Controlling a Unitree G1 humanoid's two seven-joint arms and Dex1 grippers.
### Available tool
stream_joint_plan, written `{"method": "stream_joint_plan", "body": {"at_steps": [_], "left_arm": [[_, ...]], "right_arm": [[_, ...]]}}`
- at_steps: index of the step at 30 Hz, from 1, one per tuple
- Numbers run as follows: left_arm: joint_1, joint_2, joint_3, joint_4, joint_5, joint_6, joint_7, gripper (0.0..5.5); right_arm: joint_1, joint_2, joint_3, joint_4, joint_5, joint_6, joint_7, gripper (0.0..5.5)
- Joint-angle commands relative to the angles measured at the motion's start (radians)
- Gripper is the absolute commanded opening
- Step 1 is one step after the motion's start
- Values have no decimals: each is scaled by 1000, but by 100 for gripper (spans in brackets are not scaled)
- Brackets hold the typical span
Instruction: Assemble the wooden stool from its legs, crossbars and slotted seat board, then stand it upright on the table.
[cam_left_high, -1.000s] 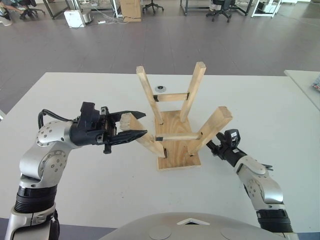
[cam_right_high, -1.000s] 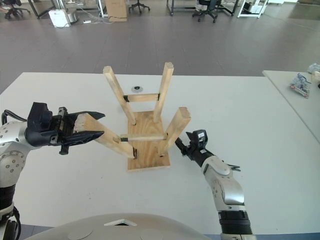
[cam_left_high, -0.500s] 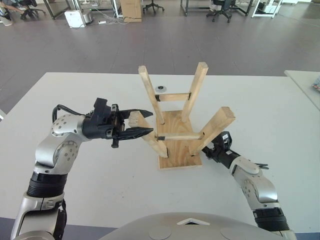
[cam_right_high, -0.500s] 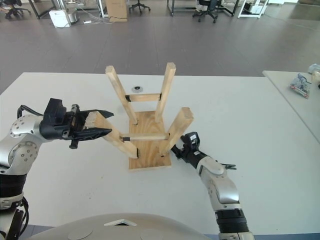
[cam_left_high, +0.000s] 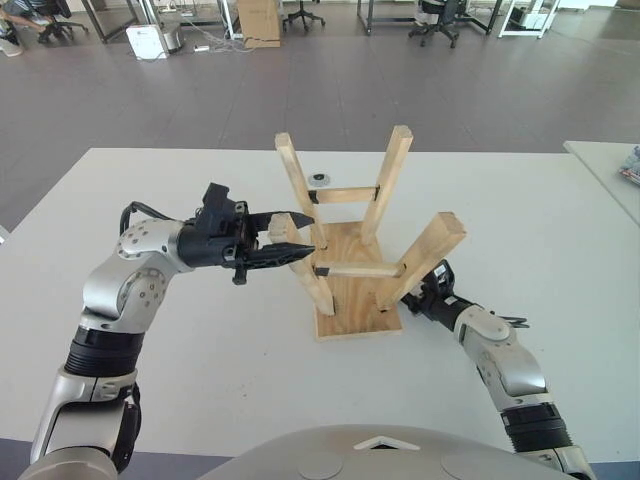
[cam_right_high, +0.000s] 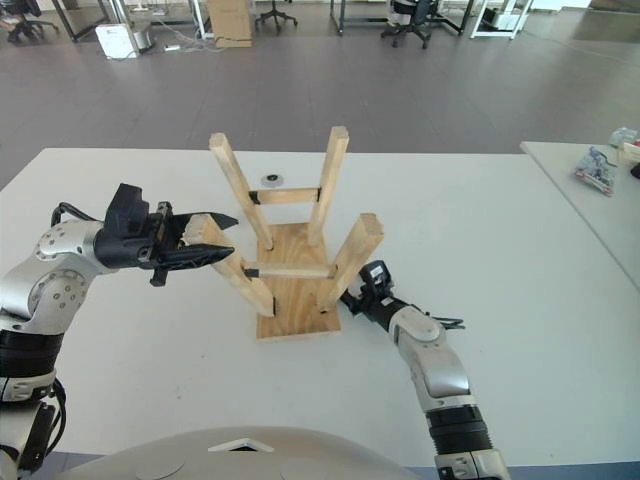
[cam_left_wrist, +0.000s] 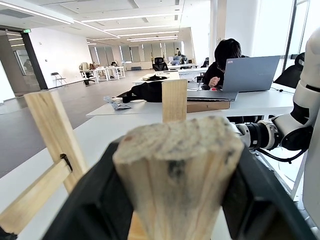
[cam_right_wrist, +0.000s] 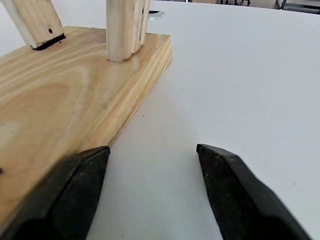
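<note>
Both arms have closed in on the stool (cam_left_high: 352, 262) over the last second: the left claw (cam_left_high: 313, 234) has moved right together with the near-left leg's upper end, and the right claw (cam_right_wrist: 150, 151) has dropped lower and nearer to the seat board (cam_left_high: 357, 308). The seat board itself has not shifted.

Stool: it lies upside down near the middle of the counter (cam_left_high: 200, 380), with the seat board flat on the surface and four legs pointing up and splaying outward. One crossbar (cam_left_high: 345, 194) joins the two far legs; another (cam_left_high: 360, 270) joins the two near legs.

Left claw: spread, with one finger on either side of the near-left leg's upper end. The left wrist view has the cut end of that leg between the two black fingers.

Right claw: spread and low over the counter at the board's near right corner, just beside the base of the near-right leg (cam_left_high: 430, 258). One finger (cam_right_wrist: 70, 195) sits at the board's edge; the other is over bare counter.

Surroundings: a small round fitting (cam_left_high: 320, 178) lies on the counter just behind the stool.
</note>
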Motion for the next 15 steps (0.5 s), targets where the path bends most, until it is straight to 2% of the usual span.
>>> {"method": "stream_joint_plan", "body": {"at_steps": [1,7,11,15], "left_arm": [[108,22,-134,-26,132,44,7,204],[246,51,-221,-92,229,-5,110,204],[261,32,-236,-72,258,-44,207,204],[302,6,-223,-75,192,-94,217,204]], "right_arm": [[0,29,72,10,4,13,52,328],[-6,42,55,4,4,9,33,328],[-18,51,47,-3,9,14,24,328],[-28,60,35,-10,14,20,16,328]]}}
